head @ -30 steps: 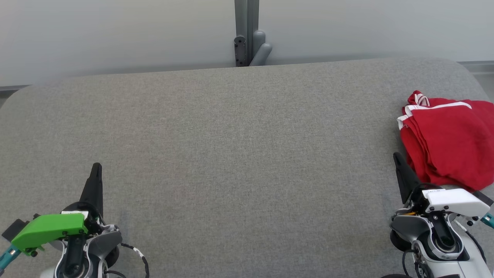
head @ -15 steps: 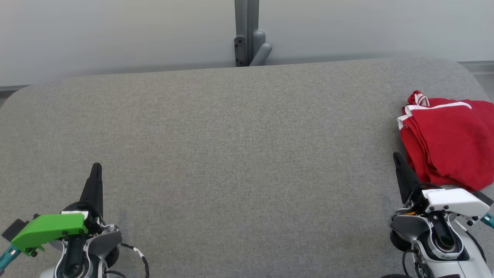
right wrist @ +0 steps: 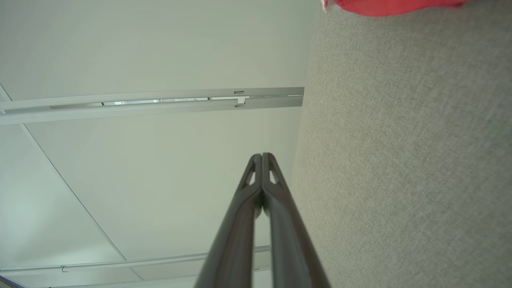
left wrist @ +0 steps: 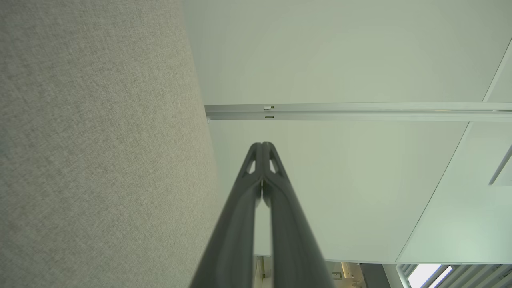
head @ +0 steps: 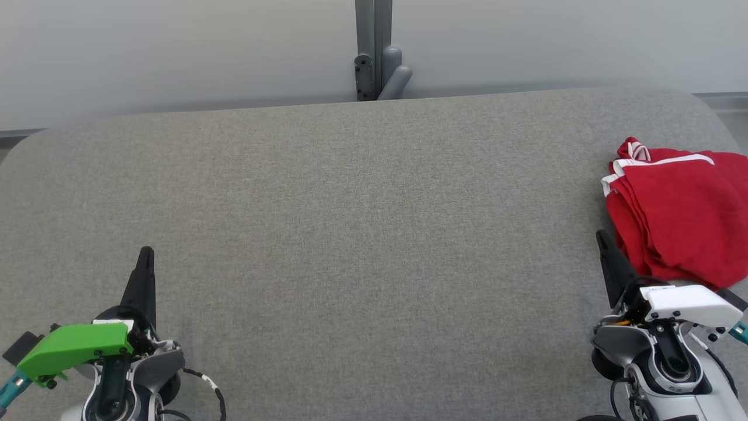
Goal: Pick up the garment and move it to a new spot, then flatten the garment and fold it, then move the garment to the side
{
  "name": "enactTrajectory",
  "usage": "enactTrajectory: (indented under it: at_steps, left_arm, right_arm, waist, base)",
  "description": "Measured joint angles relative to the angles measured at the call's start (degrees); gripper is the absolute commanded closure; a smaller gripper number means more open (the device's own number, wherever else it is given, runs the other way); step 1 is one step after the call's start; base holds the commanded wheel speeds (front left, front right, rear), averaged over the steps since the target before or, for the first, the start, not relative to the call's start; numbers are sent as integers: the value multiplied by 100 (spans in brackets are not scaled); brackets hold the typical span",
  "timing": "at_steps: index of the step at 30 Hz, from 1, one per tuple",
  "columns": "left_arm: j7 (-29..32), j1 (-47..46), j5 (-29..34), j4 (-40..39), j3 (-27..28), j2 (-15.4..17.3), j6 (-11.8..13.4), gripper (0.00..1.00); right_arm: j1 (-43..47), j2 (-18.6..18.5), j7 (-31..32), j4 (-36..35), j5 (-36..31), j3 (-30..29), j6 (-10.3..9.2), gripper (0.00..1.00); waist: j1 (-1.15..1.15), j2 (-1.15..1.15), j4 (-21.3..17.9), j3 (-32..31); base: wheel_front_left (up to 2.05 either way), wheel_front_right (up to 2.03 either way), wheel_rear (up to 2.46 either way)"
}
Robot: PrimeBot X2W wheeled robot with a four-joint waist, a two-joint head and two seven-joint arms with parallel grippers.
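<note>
A red garment [head: 681,213] with white trim lies folded in a heap at the far right of the grey fabric table [head: 362,222]; its right part runs past the head view's edge. A strip of the same garment [right wrist: 394,6] shows at the top of the right wrist view. My right gripper [head: 600,237] is shut and empty, its tips just left of the garment's near-left edge, apart from it. In the right wrist view the right gripper [right wrist: 262,155] has its fingers pressed together. My left gripper [head: 146,251] is shut and empty at the lower left, far from the garment; the left gripper [left wrist: 263,144] points past the table's edge.
A grey post with a bracket [head: 377,52] stands behind the table's far edge against a pale wall [head: 175,52]. The table's corners are rounded at the far left and far right.
</note>
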Motion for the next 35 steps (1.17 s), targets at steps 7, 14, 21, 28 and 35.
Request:
enactTrajectory:
  at_steps: [7, 14, 21, 28, 35]
  left_arm:
    - [0, 0, 0, 0, 0, 0, 0, 100]
    - [0, 0, 0, 0, 0, 0, 0, 100]
    - [0, 0, 0, 0, 0, 0, 0, 100]
    - [0, 0, 0, 0, 0, 0, 0, 100]
    - [0, 0, 0, 0, 0, 0, 0, 100]
  right_arm:
    - [1, -19, -31, -3, 34, 32, 0, 100]
    - [1, -41, -48, -7, 53, 73, 0, 100]
    - [1, -59, -82, -12, 92, 111, 0, 100]
    - [1, -78, -99, -15, 127, 141, 0, 100]
    - [1, -107, -133, -20, 160, 177, 0, 100]
  waist:
    - [0, 0, 0, 0]
    - [0, 0, 0, 0]
    - [0, 0, 0, 0]
    - [0, 0, 0, 0]
    - [0, 0, 0, 1]
  base:
    - [0, 0, 0]
    - [0, 0, 0]
    - [0, 0, 0]
    - [0, 0, 0]
    - [0, 0, 0]
